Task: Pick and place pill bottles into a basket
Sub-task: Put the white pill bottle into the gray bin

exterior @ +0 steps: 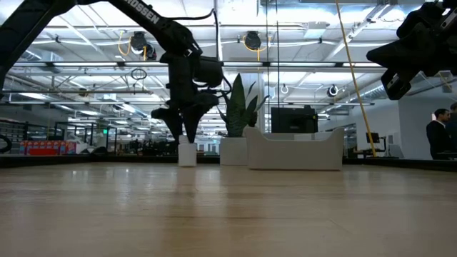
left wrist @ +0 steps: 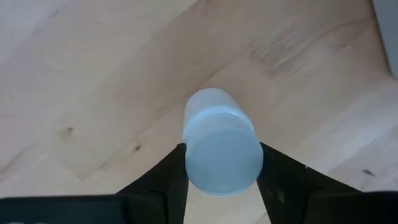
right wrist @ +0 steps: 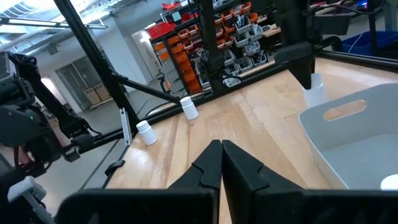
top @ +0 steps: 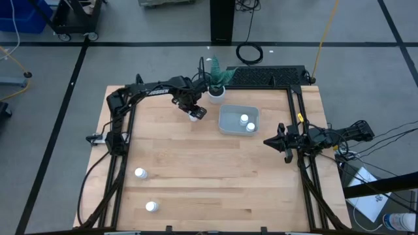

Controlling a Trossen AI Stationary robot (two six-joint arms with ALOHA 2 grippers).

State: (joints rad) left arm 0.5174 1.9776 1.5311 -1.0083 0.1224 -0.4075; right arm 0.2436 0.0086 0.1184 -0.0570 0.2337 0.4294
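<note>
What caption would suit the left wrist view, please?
Left claw closing around a small white cylindrical pill bottle on the wooden table.

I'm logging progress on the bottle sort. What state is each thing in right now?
Left gripper: around a pill bottle standing on the table, left of the basket.
Right gripper: shut, empty, waiting right of the basket.
Basket: upright, holds two bottles.
Two near bottles: upright on the table, not yet picked.
Plant pot: upright behind the basket.

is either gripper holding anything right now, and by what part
The left gripper has a pill bottle between its fingers, at the sides of the cap. The right gripper holds nothing.
</note>
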